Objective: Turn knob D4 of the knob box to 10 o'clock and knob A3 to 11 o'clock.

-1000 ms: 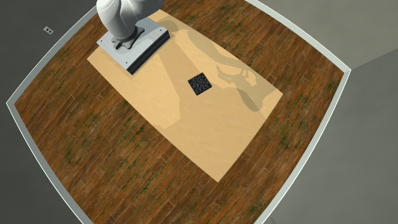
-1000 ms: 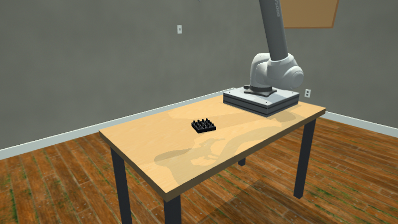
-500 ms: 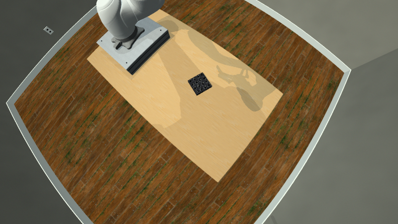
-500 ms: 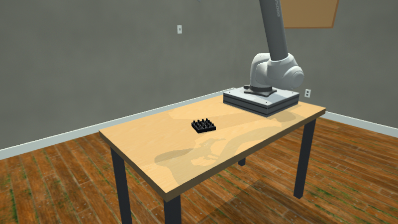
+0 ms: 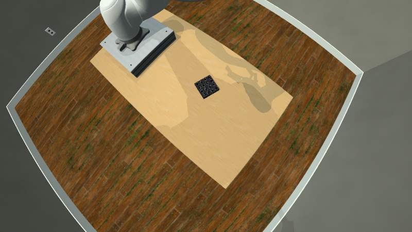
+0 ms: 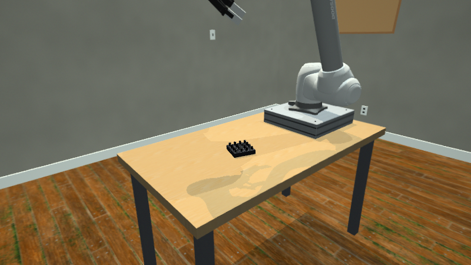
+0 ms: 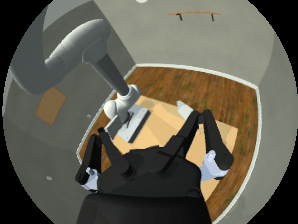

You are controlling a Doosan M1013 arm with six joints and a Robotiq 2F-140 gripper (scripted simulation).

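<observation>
The knob box [image 5: 206, 86] is a small black square box with rows of black knobs. It stands on the wooden table near the middle, also in the exterior view [image 6: 241, 148]. Its knobs, lines and names are too small to read. My gripper [image 6: 232, 9] is high above the table at the top edge of the exterior view, far from the box. In the wrist view the gripper [image 7: 153, 171] is open and empty, its fingers spread wide. The box is hidden behind the gripper body there.
The arm's grey base plate [image 5: 138, 48] sits at one end of the table, also in the exterior view [image 6: 308, 119]. The table [image 6: 250, 158] stands on dark legs over a wooden floor. Grey walls surround the room.
</observation>
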